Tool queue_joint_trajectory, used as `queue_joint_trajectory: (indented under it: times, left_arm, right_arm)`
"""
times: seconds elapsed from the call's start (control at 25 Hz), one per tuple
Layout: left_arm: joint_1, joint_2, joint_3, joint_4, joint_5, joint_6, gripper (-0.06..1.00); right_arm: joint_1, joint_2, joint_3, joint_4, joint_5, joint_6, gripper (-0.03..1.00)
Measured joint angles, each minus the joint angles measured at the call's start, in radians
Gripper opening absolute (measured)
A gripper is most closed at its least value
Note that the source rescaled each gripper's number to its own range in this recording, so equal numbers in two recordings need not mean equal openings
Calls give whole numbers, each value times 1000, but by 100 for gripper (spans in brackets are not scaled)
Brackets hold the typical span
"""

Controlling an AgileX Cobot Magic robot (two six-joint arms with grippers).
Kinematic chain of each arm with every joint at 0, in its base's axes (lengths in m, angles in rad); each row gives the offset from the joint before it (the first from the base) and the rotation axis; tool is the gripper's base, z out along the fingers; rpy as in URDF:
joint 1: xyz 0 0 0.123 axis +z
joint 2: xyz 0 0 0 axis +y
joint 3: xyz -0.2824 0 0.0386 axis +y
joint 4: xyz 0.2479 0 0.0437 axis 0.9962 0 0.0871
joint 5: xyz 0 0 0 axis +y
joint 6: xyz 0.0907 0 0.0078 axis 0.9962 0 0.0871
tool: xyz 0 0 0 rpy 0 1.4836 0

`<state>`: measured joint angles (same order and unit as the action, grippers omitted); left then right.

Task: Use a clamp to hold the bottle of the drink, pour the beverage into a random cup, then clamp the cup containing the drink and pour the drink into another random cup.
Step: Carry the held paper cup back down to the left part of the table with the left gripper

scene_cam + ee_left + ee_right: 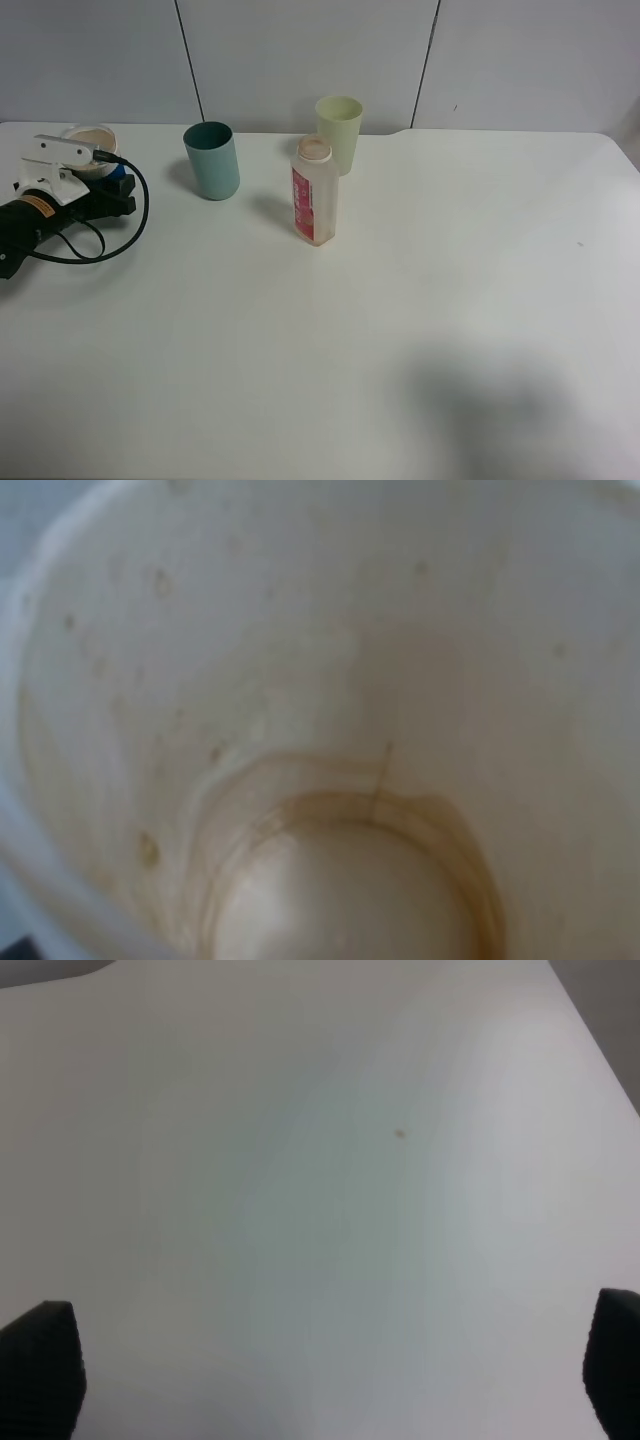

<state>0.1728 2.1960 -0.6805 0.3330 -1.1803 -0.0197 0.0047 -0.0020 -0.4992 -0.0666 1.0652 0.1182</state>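
White tabletop [420, 330], matte, with a faint shadow patch toward its near right. Standing on it: translucent bottle [314, 192] with pink-red label, upright, near centre; teal cup [212, 160] to its left, apart; pale green cup [339, 132] just behind the bottle. At the far left edge, blue-sleeved cup [93, 150], base hidden. One small dark speck [579, 243] at right.

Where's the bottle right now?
In the exterior high view the bottle stands upright near the table's centre, just in front of the pale green cup and right of the teal cup.
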Motion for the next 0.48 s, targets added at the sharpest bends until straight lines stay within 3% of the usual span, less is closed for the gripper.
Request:
queue_joint_trajectory:
  times: [0.48]
  left_arm:
    - [0, 49, -22, 0, -10, -2, 0]
  right_arm:
    - [0, 0, 0, 0, 0, 0, 100]
